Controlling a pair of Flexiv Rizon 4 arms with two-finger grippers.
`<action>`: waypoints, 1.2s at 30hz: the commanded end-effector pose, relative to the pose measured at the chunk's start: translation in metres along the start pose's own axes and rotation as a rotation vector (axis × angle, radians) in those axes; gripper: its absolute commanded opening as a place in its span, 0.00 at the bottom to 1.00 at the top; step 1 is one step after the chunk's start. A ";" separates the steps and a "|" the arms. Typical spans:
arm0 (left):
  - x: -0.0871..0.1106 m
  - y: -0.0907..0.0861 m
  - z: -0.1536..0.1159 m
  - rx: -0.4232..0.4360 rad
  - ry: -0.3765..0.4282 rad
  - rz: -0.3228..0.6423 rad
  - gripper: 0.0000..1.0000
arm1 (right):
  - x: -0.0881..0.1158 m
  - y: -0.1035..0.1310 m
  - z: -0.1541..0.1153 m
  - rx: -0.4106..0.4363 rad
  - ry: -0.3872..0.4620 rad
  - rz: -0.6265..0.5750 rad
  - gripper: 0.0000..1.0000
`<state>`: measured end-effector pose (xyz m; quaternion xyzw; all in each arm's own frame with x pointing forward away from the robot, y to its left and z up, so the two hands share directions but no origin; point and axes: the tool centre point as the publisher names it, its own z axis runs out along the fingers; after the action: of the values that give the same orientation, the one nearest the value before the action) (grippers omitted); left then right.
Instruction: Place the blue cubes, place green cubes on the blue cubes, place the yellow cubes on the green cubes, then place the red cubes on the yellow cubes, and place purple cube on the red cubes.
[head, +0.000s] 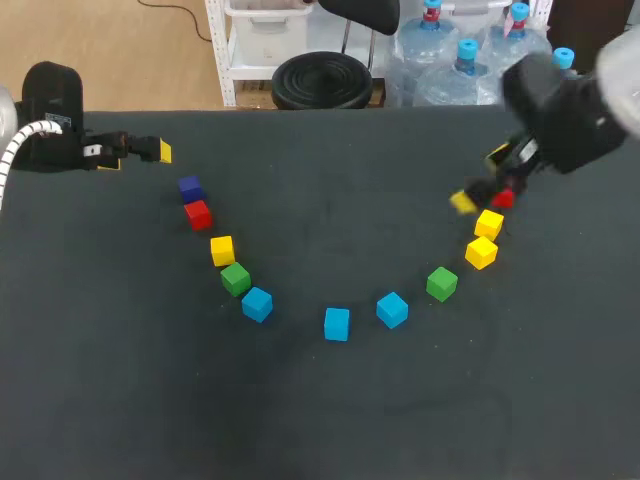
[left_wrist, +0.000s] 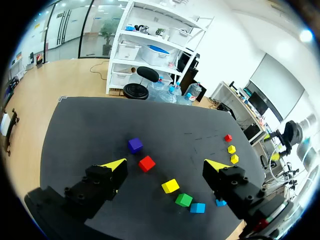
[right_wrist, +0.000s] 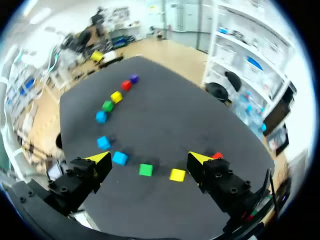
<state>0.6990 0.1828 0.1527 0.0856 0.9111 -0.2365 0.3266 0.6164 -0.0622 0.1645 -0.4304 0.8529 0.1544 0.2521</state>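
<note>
Small light-blue cubes (head: 337, 323) lie nearest in the head view, low in an arc on the black bench (head: 320, 420); nothing is stacked. Left wrist view: your left gripper (left_wrist: 166, 164) hangs empty, fingers spread, a small red cube (left_wrist: 146, 163) ahead. Right wrist view: right gripper (right_wrist: 150, 157) spread too (also empty), a second red cube (right_wrist: 217, 156) beside one finger; sweeping sideways would pass above it.
</note>
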 end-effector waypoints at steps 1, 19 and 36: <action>0.001 0.003 0.001 0.011 -0.006 0.002 1.00 | 0.004 0.009 0.025 0.062 0.249 -0.453 1.00; 0.001 0.003 0.001 0.011 -0.006 0.002 1.00 | 0.032 0.054 0.070 -0.109 0.412 -0.594 1.00; 0.001 0.003 0.001 0.011 -0.006 0.002 1.00 | 0.054 0.079 0.092 -0.351 0.482 -0.661 1.00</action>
<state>0.6990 0.1829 0.1527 0.0856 0.9111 -0.2365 0.3266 0.5491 -0.0158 0.0703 -0.7389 0.6680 0.0827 0.0303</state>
